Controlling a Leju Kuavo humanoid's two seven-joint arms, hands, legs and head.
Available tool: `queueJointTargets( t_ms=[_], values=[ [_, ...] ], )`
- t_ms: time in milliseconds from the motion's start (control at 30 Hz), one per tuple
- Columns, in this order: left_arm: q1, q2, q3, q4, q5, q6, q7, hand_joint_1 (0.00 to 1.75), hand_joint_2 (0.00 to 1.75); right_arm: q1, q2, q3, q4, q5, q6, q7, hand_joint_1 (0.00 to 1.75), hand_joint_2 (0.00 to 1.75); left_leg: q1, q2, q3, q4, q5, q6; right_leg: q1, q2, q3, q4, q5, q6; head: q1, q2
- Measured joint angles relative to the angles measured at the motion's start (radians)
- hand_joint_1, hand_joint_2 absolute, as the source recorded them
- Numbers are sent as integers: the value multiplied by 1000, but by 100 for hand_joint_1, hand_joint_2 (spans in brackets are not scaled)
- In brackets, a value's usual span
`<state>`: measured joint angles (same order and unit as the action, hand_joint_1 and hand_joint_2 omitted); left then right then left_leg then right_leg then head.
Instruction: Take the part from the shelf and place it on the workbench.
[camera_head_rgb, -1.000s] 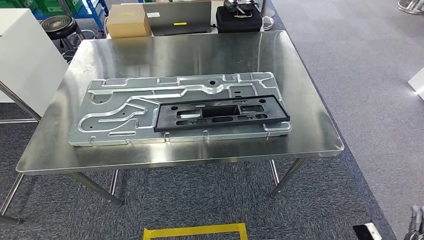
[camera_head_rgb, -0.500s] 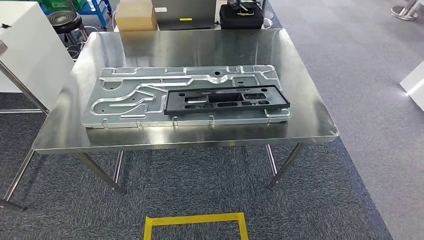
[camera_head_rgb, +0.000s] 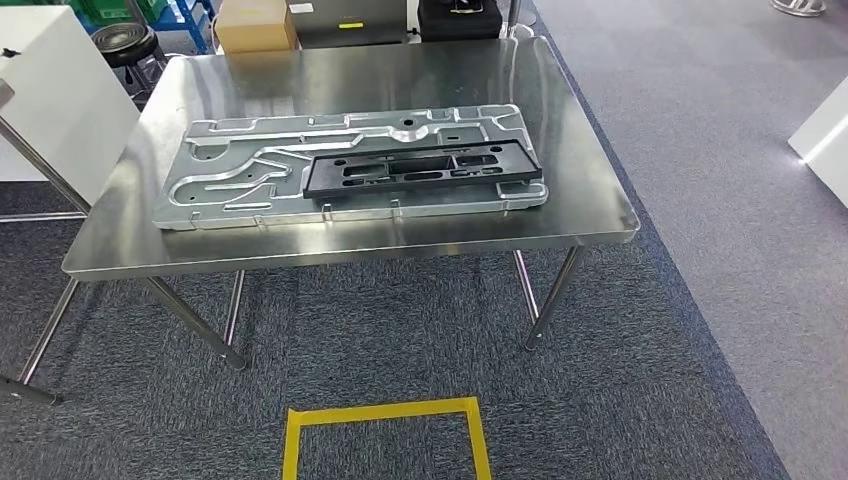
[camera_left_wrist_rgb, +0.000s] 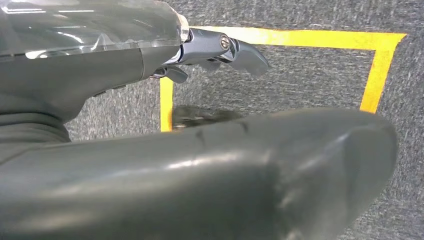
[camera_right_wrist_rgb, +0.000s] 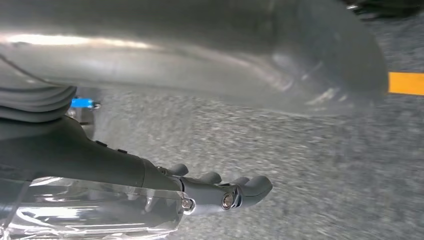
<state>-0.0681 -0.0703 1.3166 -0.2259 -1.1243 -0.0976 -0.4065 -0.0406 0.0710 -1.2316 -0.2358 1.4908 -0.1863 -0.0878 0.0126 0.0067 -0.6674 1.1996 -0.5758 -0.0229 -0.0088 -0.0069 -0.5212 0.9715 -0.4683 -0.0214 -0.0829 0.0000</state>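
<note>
We are pulling back from the workbench, and the whole picture is sliding with us: against the earlier head views the steel table sits higher and smaller in frame, and more of the grey carpet opens up beneath it. That is the camera moving, not the things on the table. The big silver fixture plate lies flat across the bench as before, and the black part, a long slotted frame, rests on top of it toward the plate's right end, touching it and well inside the table's edge. So by our reading the placing is done and we are backing off.

On the floor the yellow tape square now shows more of its two sides near our feet, where earlier just its far edge peeked in. Beyond the bench a cardboard box and a black case stand behind the far edge.

Now the hands. Both arms hang low over the carpet. In the left wrist view our left hand has its fingers stretched out, apart from the thumb, nothing in them. In the right wrist view our right hand is the same: fingers extended, slightly curled at the tips, holding and touching nothing.
</note>
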Motion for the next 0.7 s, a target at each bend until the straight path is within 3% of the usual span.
queueJointTargets(
  t_ms=[33,67,100,167,233,300,367,400,433,500,533,567,600,633,667,700],
  values=[
    [0,1,0,0,3,-6,-4,0,0,0,4,8,3,17,4,3,0,0,0,0,-5,55,-24,-2,2,0,-17,2,12,0,0,0],
    [1,3,0,0,8,-11,-8,0,0,1,7,17,5,34,7,5,0,0,0,0,2,86,-23,-3,4,0,-35,5,24,0,0,0],
    [2,5,0,0,12,-16,-10,0,0,1,10,27,8,48,9,5,0,0,0,0,24,86,-1,-3,5,0,-53,9,35,1,0,0],
    [4,8,1,0,22,-21,-14,0,0,-1,17,50,13,68,12,5,0,0,-1,0,115,-12,49,4,6,0,-86,22,54,6,0,0],
    [2,11,4,0,29,-20,-14,0,0,-4,23,78,16,76,19,4,0,0,-5,-1,218,-162,40,15,8,0,-106,32,69,15,0,0],
    [2,12,6,0,33,-14,-12,0,0,-6,25,107,19,77,26,3,0,0,-11,-1,255,-233,20,27,8,-2,-111,34,87,26,0,0],
    [5,11,8,0,32,-9,-9,0,0,-7,25,128,21,77,29,4,0,0,-10,2,240,-235,38,41,6,-1,-116,32,96,38,0,0],
    [6,11,8,0,30,-7,-8,0,0,-7,25,137,22,76,29,4,0,0,-8,4,229,-236,50,49,5,0,-125,46,73,44,0,0],
    [6,11,8,0,26,-7,-8,0,0,-7,25,143,23,74,31,5,0,0,-6,6,214,-237,64,55,3,2,-139,80,31,49,0,0],
    [5,12,8,0,19,-6,-7,0,0,-8,26,153,25,69,34,10,0,0,-6,8,182,-236,89,63,-1,3,-172,203,-80,59,0,0],
    [5,12,8,0,16,-5,-7,0,0,-8,26,156,26,66,35,13,0,0,-6,8,166,-234,102,63,-3,3,-183,267,-113,63,0,0],
    [5,13,8,0,14,-6,-7,0,0,-8,26,158,26,64,35,16,0,0,-6,8,150,-232,113,61,-4,3,-182,310,-118,66,0,0],
    [4,13,7,0,13,-6,-7,0,0,-9,26,160,26,63,36,18,0,0,-7,8,134,-228,124,59,-6,3,-165,320,-100,67,0,0],
    [4,13,7,0,12,-6,-7,0,0,-9,26,162,26,62,36,21,0,0,-6,9,118,-224,133,56,-7,3,-131,294,-72,67,0,0],
    [3,13,7,0,11,-6,-7,0,0,-10,26,163,26,61,37,22,0,0,-6,9,102,-218,142,53,-7,3,-79,235,-48,66,0,0],
    [2,13,6,0,9,-7,-8,0,0,-11,26,164,26,60,37,22,0,0,-7,8,89,-211,149,49,-6,3,-17,154,-41,62,0,0]
  ],
)
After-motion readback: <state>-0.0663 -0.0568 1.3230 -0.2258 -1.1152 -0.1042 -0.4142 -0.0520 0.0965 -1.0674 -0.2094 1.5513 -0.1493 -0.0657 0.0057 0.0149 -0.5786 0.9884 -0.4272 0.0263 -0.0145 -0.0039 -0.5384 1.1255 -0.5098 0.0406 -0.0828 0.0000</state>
